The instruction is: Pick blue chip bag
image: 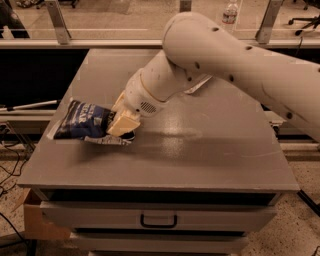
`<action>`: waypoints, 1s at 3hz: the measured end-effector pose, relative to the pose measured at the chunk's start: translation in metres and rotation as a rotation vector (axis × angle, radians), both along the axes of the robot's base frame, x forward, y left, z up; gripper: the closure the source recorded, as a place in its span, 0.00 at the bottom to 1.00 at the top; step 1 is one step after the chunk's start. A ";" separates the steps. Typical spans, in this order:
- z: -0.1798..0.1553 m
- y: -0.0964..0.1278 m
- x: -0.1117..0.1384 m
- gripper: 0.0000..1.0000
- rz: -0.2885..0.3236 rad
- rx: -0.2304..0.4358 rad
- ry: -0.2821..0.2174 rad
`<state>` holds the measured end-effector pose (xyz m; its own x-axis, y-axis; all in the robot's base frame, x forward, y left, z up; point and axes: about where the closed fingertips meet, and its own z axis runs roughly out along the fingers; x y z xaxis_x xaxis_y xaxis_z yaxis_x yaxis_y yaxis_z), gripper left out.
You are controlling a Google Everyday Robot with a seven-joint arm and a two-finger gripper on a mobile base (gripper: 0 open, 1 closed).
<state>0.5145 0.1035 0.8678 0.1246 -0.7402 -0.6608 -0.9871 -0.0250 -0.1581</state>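
Note:
The blue chip bag, dark navy with white lettering, lies near the left edge of the grey table. My gripper comes in from the right on the big cream arm. Its cream fingers are closed on the bag's right end. The foil is crumpled under them, and the bag's white edge sticks out below. The bag's left end rests on or just above the table; I cannot tell which.
The table is the top of a cabinet with a drawer handle at the front. A clear water bottle stands far behind the back rail. A cardboard box and cables sit on the floor at the left.

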 end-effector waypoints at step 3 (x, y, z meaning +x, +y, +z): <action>0.060 -0.041 0.034 1.00 -0.134 0.074 -0.201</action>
